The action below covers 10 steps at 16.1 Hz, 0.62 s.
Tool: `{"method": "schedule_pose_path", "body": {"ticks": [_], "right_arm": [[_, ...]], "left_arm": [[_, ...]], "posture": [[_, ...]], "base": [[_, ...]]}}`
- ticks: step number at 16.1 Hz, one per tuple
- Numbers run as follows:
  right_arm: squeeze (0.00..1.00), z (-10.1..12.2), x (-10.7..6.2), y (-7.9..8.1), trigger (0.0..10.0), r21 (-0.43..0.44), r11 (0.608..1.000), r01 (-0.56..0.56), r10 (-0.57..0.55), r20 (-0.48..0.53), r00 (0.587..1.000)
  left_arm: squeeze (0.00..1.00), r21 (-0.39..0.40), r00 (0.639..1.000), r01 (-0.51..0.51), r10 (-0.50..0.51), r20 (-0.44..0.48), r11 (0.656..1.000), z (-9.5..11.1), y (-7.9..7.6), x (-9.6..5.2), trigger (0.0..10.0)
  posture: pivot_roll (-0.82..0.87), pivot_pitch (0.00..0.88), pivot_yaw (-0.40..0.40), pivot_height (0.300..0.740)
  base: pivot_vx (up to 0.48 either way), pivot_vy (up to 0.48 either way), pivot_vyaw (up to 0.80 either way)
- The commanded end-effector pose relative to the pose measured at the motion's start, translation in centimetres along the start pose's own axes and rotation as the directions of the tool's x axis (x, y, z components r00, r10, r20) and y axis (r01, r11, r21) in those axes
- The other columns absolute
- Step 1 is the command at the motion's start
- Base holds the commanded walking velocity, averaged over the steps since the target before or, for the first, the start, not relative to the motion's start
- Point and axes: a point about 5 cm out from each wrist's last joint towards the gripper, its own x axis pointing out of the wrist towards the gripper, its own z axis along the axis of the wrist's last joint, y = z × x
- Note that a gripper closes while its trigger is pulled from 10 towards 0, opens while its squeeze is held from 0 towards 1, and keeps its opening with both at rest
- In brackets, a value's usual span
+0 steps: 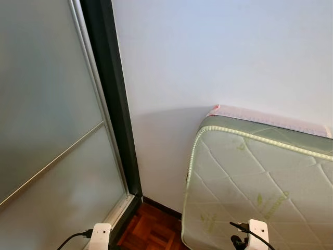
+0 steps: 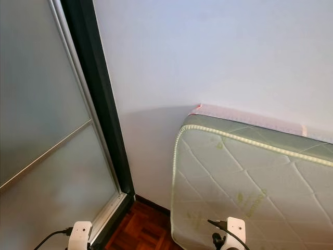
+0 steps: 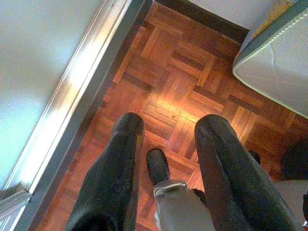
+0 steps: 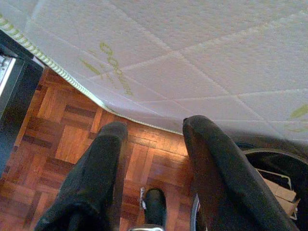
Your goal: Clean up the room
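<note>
My left gripper (image 3: 171,122) hangs open over bare parquet floor (image 3: 178,82), with nothing between its two black fingers. My right gripper (image 4: 155,126) is also open and holds nothing; it hangs close to the lower edge of a white quilted mattress (image 4: 192,48). The mattress (image 1: 260,182) has a green border and stands on edge, leaning against the white wall on my right. The white tops of both wrists (image 1: 100,234) (image 1: 258,232) show at the bottom of the head views.
A frosted glass sliding door (image 1: 47,130) with a dark frame (image 1: 117,104) fills the left side, and its metal track (image 3: 72,96) runs along the floor. A narrow strip of parquet (image 1: 151,229) lies between door and mattress. A dark round container (image 4: 276,178) sits beside the right gripper.
</note>
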Motion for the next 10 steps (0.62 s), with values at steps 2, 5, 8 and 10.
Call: {"method": "schedule_pose_path", "body": {"ticks": [2,5,8,10], "right_arm": [[0.0,-0.34,-0.08,-0.14,10.0,-0.005,1.0,0.002,-0.002,-0.013,1.0],[0.0,-0.35,-0.08,-0.13,10.0,-0.007,1.0,0.001,-0.001,-0.013,1.0],[0.0,-0.36,-0.08,-0.07,10.0,-0.005,1.0,-0.004,0.004,-0.012,1.0],[0.0,-0.36,-0.09,-0.1,10.0,-0.005,1.0,-0.006,0.006,-0.011,1.0]], "left_arm": [[0.0,0.009,0.999,0.009,-0.009,-0.032,1.0,-0.56,-0.08,-0.05,10.0],[0.0,0.006,0.999,0.01,-0.01,-0.033,1.0,-0.57,-0.06,-0.05,10.0],[0.0,0.008,0.999,0.01,-0.01,-0.034,1.0,-0.57,-0.05,-0.06,10.0],[0.0,0.007,0.999,0.008,-0.008,-0.032,1.0,-0.56,-0.06,-0.05,10.0]], "posture": [[-0.09,0.0,-0.013,0.74],[-0.09,0.0,-0.012,0.74],[-0.09,0.0,-0.011,0.74],[-0.08,0.0,-0.012,0.74]], "base": [[-0.289,0.0,0.0],[-0.299,0.0,0.0],[-0.298,0.0,0.0],[-0.292,0.0,0.0]]}}
